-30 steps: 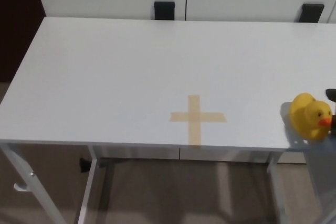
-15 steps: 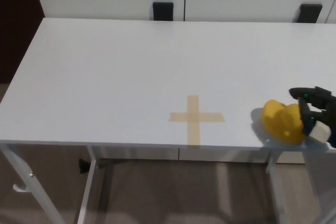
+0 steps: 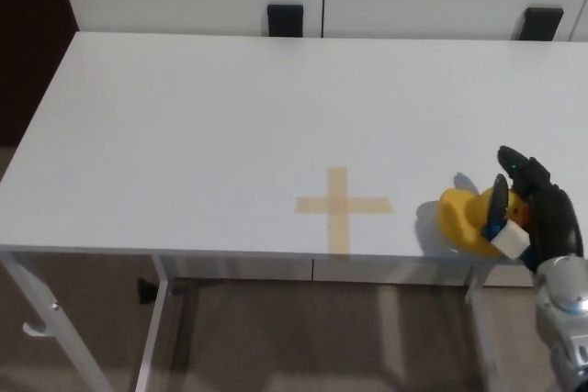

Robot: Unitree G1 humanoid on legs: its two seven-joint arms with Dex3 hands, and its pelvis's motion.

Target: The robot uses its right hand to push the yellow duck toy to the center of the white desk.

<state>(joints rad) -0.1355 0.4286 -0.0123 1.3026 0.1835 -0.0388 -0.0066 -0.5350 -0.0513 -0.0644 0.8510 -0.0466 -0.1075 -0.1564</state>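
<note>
The yellow duck toy (image 3: 467, 220) stands upright near the front right edge of the white desk (image 3: 230, 117), to the right of a tan tape cross (image 3: 344, 206). My right hand (image 3: 528, 213) presses against the duck's right side, fingers apart and curled over it, not gripping. The duck's orange beak peeks out behind a finger. My left hand does not show.
Two black brackets (image 3: 285, 18) (image 3: 539, 22) sit behind the desk's far edge against white cabinet panels. The desk's front edge runs just below the duck. White desk legs (image 3: 156, 328) and floor show beneath.
My right hand came in from the right and pushed the duck leftward toward the tape cross. The duck has stayed upright.
</note>
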